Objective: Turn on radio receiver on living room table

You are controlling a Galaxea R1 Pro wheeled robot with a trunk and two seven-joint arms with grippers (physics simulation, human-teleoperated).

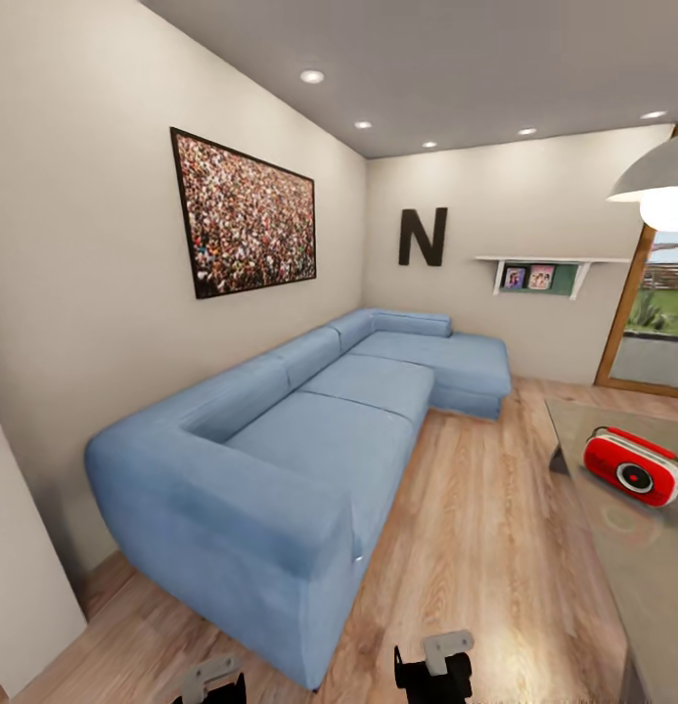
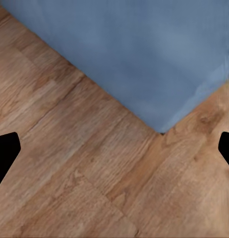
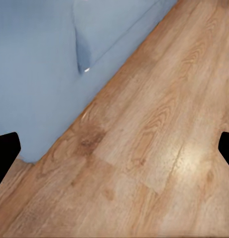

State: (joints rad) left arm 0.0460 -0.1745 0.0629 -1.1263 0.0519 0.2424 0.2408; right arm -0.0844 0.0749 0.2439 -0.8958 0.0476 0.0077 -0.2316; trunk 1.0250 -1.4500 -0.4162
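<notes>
Radio receiver (image 1: 635, 467) sits on the table (image 1: 612, 557) off to the robot's right, well apart from both arms, so I'd say swing the base right & roll closer before reaching, w/ left pincer (image 2: 114, 151) & right pincer (image 3: 114, 151) both spread apart over the floor (image 1: 475, 548) by the sofa (image 1: 280, 460).

Blue sectional sofa (image 1: 309, 430) across the left and centre of the head view. Framed crowd picture (image 1: 245, 213) upper left. Black letter N (image 1: 423, 237) upper centre. White shelf (image 1: 549, 262) with photos right of it. Pendant lamp (image 1: 659, 186) upper right.
</notes>
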